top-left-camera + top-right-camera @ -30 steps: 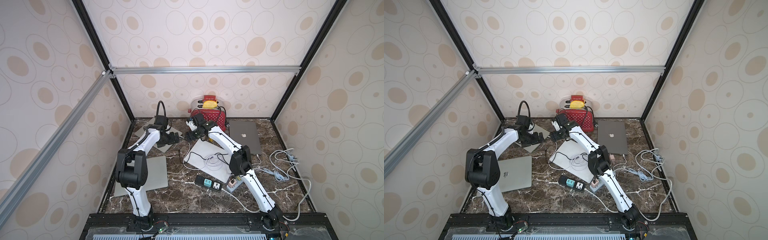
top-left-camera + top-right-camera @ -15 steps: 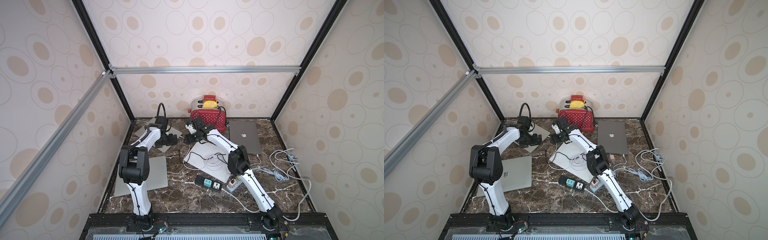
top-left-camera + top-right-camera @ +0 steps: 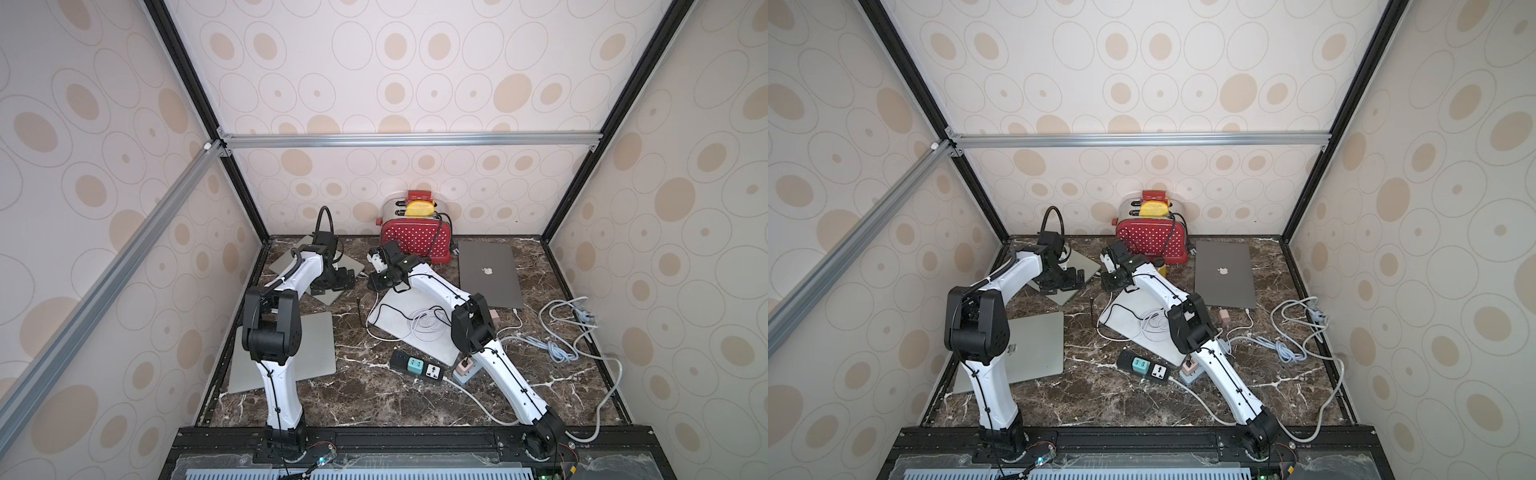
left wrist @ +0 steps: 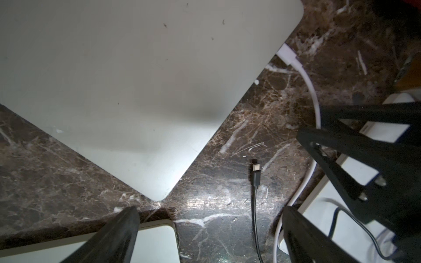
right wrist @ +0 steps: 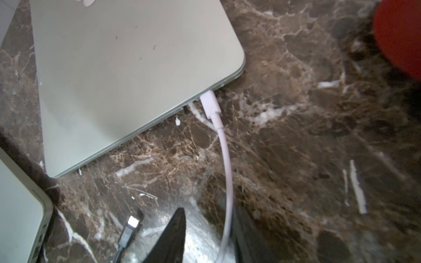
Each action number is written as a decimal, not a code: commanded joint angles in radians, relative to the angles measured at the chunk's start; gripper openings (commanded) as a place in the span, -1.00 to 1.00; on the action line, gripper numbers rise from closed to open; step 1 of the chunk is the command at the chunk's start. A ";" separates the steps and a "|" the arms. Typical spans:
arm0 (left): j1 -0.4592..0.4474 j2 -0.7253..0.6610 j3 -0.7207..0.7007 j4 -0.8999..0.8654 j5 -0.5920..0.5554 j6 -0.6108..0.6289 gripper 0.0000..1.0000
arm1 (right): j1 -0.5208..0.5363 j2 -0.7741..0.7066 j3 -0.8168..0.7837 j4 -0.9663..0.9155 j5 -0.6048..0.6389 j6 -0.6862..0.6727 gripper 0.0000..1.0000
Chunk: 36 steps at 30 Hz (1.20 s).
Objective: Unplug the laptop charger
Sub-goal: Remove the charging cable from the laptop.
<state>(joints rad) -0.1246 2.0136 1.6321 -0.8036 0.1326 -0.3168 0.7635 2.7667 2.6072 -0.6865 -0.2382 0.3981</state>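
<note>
Your right tool (image 5: 208, 227) straddled the limp white cable (image 5: 227, 164), grip unconfirmed; left tool (image 4: 209, 227) stood open. The stiff plug (image 5: 210, 102), upper centre at the laptop (image 5: 127, 75) edge, offered you the firmer hold.

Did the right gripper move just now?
Yes. The right gripper has pulled back from the red toaster, toward the near side. It now straddles the white cable.
</note>
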 commanded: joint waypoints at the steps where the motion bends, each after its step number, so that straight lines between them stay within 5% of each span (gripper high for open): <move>1: 0.003 0.047 0.092 -0.076 -0.060 0.064 0.98 | 0.014 0.051 0.005 -0.073 0.061 -0.016 -0.36; 14: -0.041 0.138 0.170 -0.170 -0.270 0.194 0.98 | 0.016 0.046 -0.001 -0.104 0.096 -0.011 -0.98; 29: -0.098 0.245 0.235 -0.217 -0.488 0.187 0.98 | 0.016 -0.108 -0.226 -0.012 0.077 -0.013 -1.00; 36: -0.097 0.313 0.327 -0.249 -0.479 0.161 0.98 | 0.018 -0.212 -0.386 0.041 0.064 -0.019 -1.00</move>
<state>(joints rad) -0.2241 2.2871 1.9049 -0.9966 -0.3256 -0.1387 0.7742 2.6011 2.2795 -0.5339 -0.1627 0.3847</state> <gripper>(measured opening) 0.988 0.046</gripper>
